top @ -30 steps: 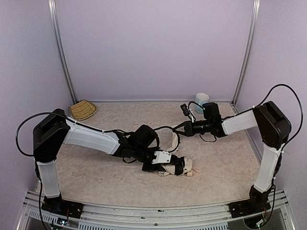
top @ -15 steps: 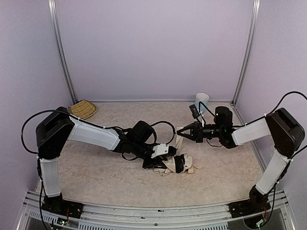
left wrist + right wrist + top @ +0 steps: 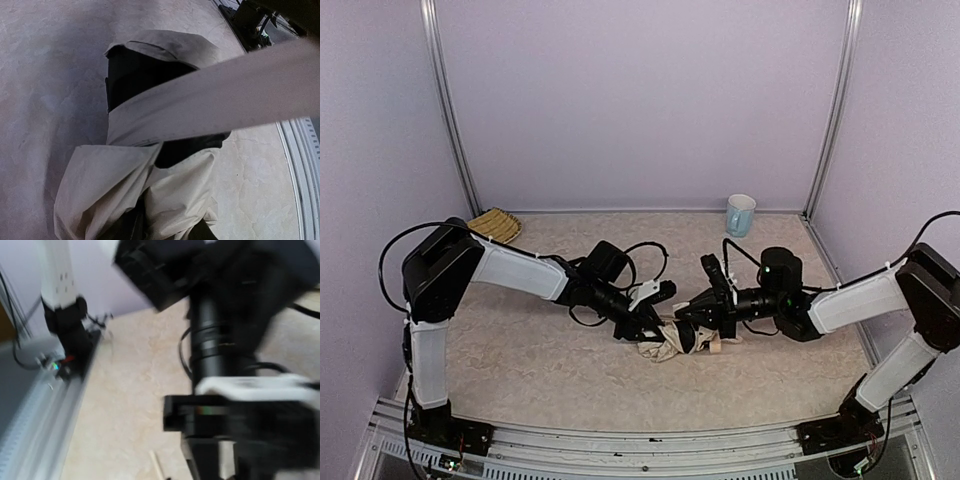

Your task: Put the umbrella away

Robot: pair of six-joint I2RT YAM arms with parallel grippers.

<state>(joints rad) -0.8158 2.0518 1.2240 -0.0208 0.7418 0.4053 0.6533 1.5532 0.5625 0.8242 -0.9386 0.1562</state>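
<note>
Closely over the umbrella (image 3: 680, 342), the left arm's jaws (image 3: 655, 308) sit at its left end, at least partly open, the width of their gap impossible to tell. The right arm's jaws (image 3: 696, 314) are closed just above its right end, perhaps on the taut strap (image 3: 225, 95). The umbrella lies collapsed and bunched on the worktop (image 3: 520, 350). Likely wrapping and stowing are both left, with the basket (image 3: 495, 226) well behind it, leftward.

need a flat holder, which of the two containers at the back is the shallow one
The woven straw basket, low and tan in the back left corner; the mug stands tall at back right.
</note>
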